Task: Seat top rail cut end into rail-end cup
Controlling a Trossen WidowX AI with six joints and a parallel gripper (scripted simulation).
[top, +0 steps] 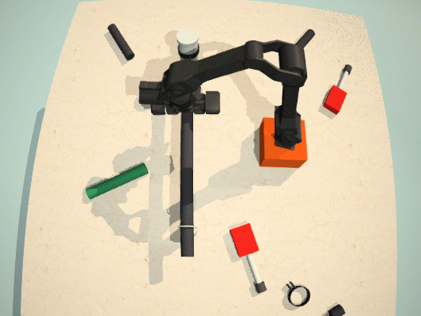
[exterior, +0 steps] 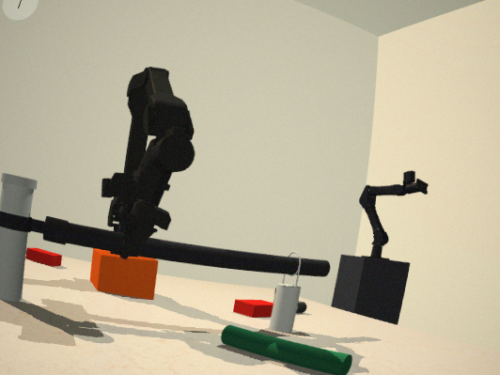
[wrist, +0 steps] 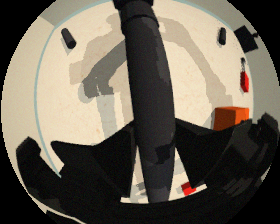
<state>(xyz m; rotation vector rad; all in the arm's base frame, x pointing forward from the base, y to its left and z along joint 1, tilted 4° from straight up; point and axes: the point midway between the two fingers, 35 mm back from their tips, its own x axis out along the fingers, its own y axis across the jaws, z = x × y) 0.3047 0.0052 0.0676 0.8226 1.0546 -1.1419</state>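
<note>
Because my arm's wrist covers the spot in the top view, I cannot see where the rail (top: 187,184) meets the rail-end cup (exterior: 55,230) there; only the big post (top: 187,41) with its pale cap shows just beyond the gripper (top: 180,102). From the exterior view I make out the cup as a thicker dark sleeve on the rail's post-side end, beside the brace band (exterior: 14,221) that wraps the post well below its cap, but how deep the cut end sits inside the cup is hidden from me. The gripper's fingers are pinching the rail near that end, and in the wrist view the fingertips blur into dark shapes either side of the tube. The rail's far end passes through the wire loop cap (exterior: 293,268) on the short post (exterior: 285,307) and sticks out past it. A green cylinder (exterior: 287,350) lies on the table (top: 336,216) nearby.
</note>
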